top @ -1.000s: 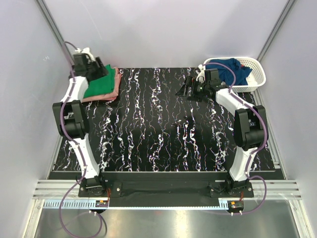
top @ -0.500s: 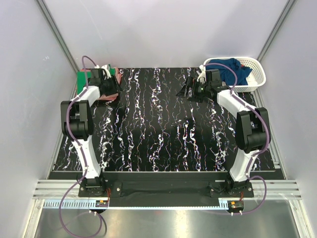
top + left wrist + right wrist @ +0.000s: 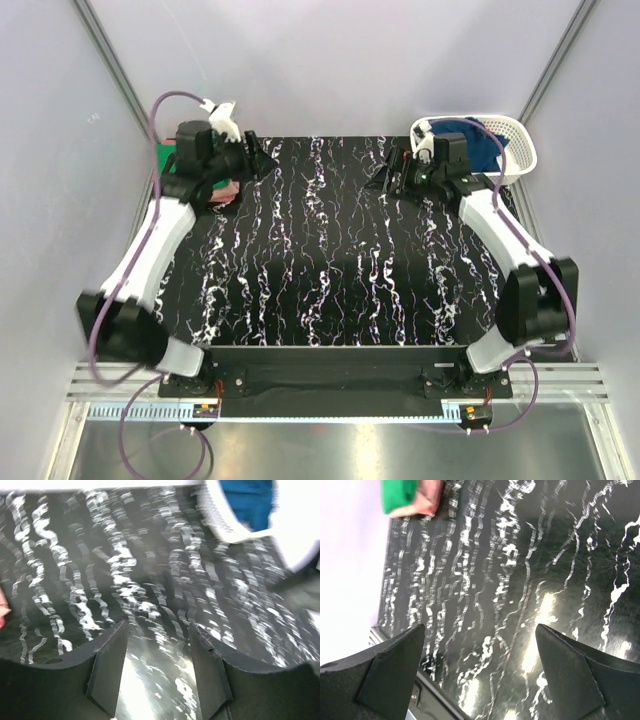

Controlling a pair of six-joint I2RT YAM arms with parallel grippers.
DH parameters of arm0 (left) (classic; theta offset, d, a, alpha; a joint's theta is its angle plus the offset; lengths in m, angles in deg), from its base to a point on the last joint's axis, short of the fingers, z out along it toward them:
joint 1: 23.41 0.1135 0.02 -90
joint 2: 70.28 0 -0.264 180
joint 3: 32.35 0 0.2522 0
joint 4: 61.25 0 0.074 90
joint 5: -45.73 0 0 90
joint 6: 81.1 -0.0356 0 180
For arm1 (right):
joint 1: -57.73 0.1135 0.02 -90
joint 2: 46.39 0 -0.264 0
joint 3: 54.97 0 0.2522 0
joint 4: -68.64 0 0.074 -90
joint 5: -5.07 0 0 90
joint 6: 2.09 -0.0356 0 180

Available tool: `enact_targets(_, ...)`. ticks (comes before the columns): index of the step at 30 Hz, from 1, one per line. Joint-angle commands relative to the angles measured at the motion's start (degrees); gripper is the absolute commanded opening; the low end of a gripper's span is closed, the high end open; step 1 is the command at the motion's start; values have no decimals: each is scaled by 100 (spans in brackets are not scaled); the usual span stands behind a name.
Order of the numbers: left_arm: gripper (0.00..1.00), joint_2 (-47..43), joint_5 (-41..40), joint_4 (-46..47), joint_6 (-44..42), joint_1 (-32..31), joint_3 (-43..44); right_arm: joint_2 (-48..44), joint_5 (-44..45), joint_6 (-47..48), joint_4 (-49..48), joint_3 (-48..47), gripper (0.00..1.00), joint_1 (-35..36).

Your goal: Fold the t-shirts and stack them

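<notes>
The bright green t-shirt lies folded on the salmon pink one at the table's far left corner, mostly hidden under my left arm. The right wrist view shows the green t-shirt on top of the pink t-shirt. The navy blue t-shirt sits crumpled in the white basket at the far right; the left wrist view also shows this navy t-shirt. My left gripper hangs open and empty just right of the stack. My right gripper is wide open and empty, left of the basket.
The black marbled table spreads between both arms. Grey walls close in on the left, back and right. The basket's lattice rim stands at the table's far right corner. The table's near edge with a metal rail shows below the right gripper.
My left arm has lifted off the folded stack and swung right, its gripper now pointing across the table. The right arm has lifted up, its gripper staying near the basket.
</notes>
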Motion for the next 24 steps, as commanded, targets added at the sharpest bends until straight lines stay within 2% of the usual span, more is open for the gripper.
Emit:
enact_targets(1,57,-896,359,-174,-6,-268,-586,-874,125,87,434,48,100,3)
enact_targets(4,63,-1817,483,-191,21,-559,-1131,-1402,169,78,575,284,100,-6)
enact_targets(5,73,-1977,535,-191,38,-604,-1282,-1526,161,35,576,390,100,-6)
enact_targets(6,99,-2153,597,-130,99,-639,-1440,-1640,187,8,567,478,100,-6)
enact_targets(10,99,-2979,879,90,311,-657,-2108,-2379,178,-228,479,1119,100,-6)
enact_targets(15,99,-3367,764,-209,241,-666,-2381,-3046,196,-335,347,1499,100,-6)
enact_targets(24,99,-3807,747,-86,267,-657,-2452,-3241,214,-510,216,1446,100,3)
